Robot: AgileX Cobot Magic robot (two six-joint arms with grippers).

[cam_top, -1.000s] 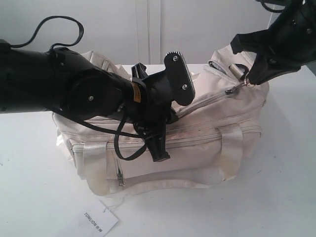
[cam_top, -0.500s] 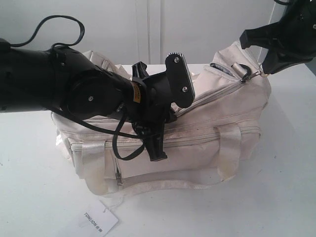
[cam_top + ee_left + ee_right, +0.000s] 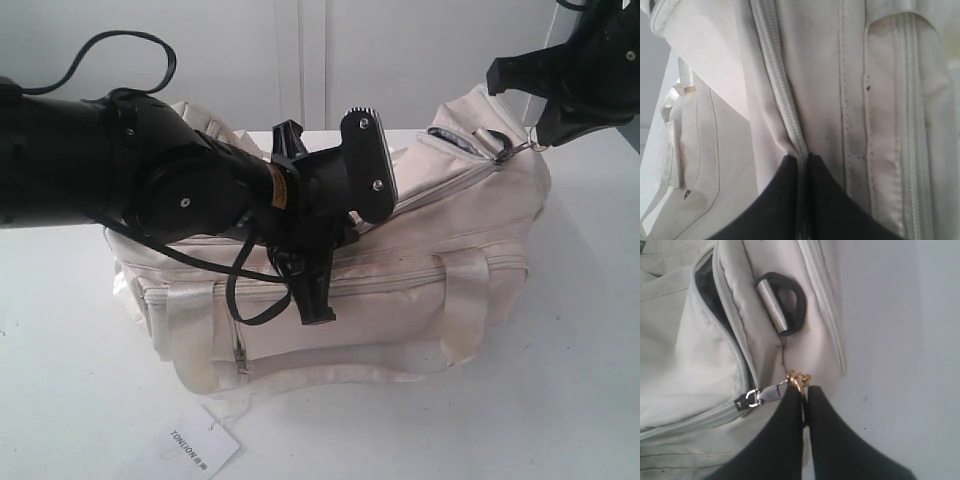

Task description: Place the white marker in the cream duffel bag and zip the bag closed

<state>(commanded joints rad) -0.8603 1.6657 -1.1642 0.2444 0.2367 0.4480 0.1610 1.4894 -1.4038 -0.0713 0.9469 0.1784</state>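
So right gripper (image 3: 804, 396) is clamped on the key-ring zipper pull (image 3: 796, 380), left gripper (image 3: 803, 161) pinches the zipper seam (image 3: 785, 100) of the cream duffel bag (image 3: 400, 295).

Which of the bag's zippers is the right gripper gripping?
The top zipper of the cream duffel bag: the right gripper pinches its key-ring pull. The front-panel zipper is untouched.

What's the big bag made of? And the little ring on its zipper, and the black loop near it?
The cream duffel bag looks like soft matte cloth: it sags, creases and has stitched seams. The little ring looks like shiny gold-coloured metal, with bright glints. The black loop is smooth and dull, probably plastic, maybe painted metal.
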